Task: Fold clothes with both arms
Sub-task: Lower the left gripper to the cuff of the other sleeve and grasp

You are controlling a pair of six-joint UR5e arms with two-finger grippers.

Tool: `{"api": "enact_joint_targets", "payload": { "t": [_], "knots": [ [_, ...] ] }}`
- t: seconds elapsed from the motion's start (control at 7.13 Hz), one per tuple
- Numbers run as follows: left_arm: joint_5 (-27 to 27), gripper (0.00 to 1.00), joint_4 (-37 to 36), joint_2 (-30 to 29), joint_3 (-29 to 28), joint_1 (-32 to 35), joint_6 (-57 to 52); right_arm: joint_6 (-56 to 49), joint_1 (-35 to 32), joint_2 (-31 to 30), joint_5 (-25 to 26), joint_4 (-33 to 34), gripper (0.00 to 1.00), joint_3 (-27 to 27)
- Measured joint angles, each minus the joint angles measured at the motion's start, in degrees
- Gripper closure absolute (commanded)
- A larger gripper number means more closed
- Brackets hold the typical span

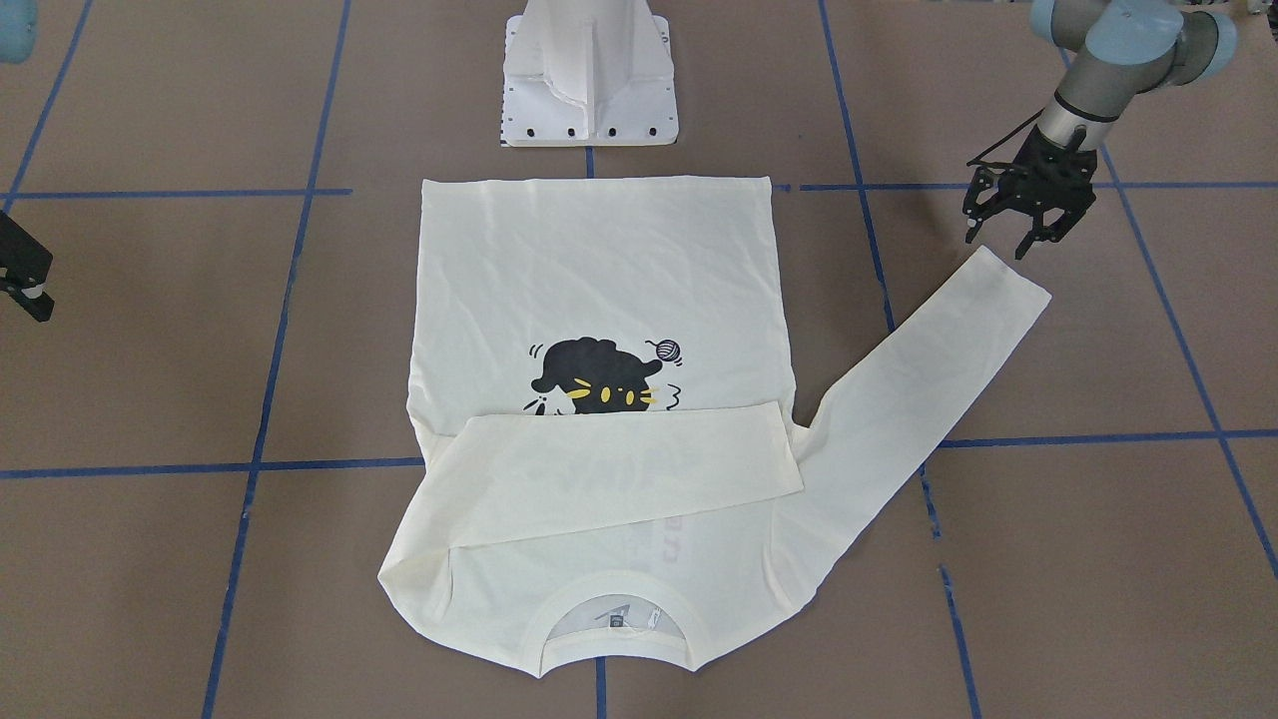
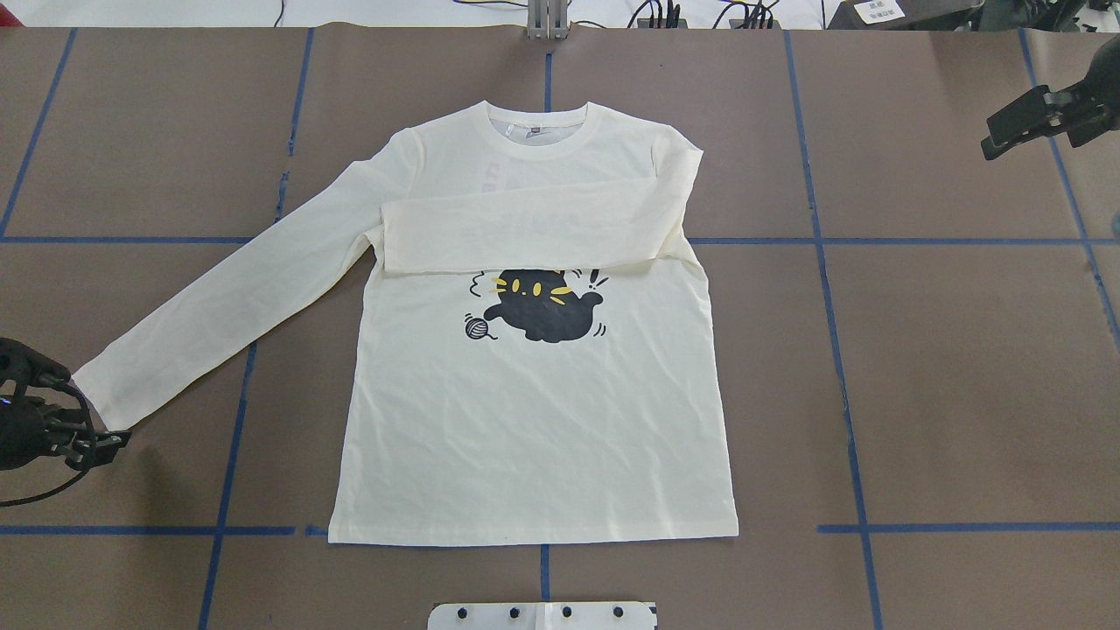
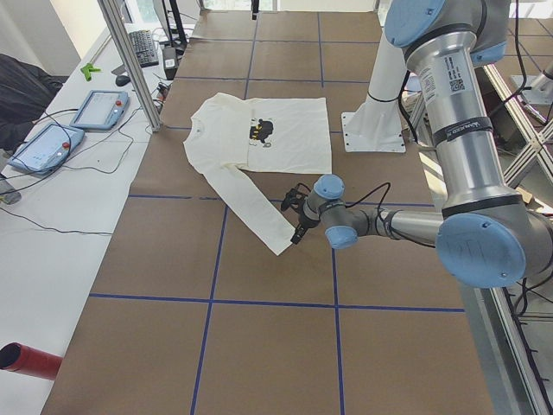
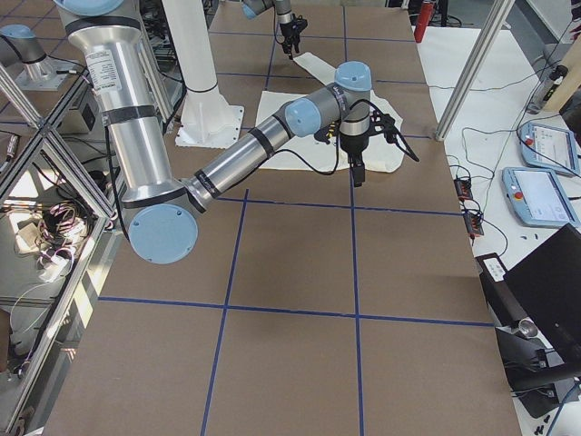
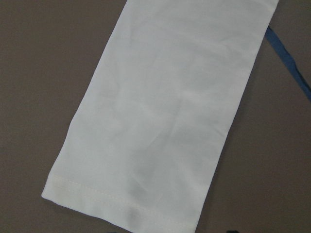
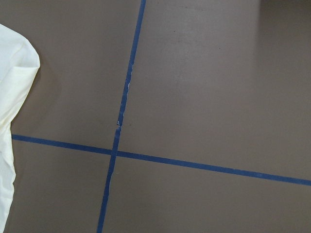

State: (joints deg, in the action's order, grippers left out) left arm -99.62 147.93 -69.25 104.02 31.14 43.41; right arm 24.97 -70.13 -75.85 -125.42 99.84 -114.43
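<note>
The cream long-sleeved shirt [image 1: 599,270] [image 2: 534,420] lies flat, cat print up, collar away from the robot base. One sleeve [image 2: 525,232] is folded across the chest. The other sleeve [image 2: 219,297] [image 1: 919,379] stretches out diagonally, and the left wrist view shows its cuff [image 5: 155,121] close below. My left gripper [image 1: 995,245] [image 2: 105,437] [image 3: 295,233] hovers open just beyond that cuff, holding nothing. My right gripper [image 2: 989,144] [image 1: 35,300] [image 4: 357,177] hangs over bare table off the shirt's other side, and its jaws are wide open. Only a shirt edge [image 6: 14,73] shows in its wrist view.
Brown table [image 2: 962,350] marked with blue tape lines [image 2: 840,367]. The white pedestal base [image 1: 589,90] stands just behind the shirt's hem. Teach pendants [image 3: 99,108] [image 4: 545,145] lie on side benches, aluminium posts [image 3: 130,60] stand at the table's ends, and a red cylinder [image 3: 26,359] lies off-table.
</note>
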Motion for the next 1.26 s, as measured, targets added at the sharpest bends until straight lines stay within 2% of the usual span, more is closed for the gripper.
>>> {"api": "enact_joint_targets", "payload": {
  "t": [0.28, 1.26],
  "knots": [
    [0.0, 0.59, 0.0, -0.1, -0.2, -0.1, 0.0, 0.0, 0.0, 0.0, 0.1, 0.0, 0.00, 0.0],
    [0.6, 0.57, -0.1, -0.5, -0.6, -0.2, -0.1, 0.0, 0.0, -0.1, 0.2, 0.0, 0.00, 0.1]
  ]
}}
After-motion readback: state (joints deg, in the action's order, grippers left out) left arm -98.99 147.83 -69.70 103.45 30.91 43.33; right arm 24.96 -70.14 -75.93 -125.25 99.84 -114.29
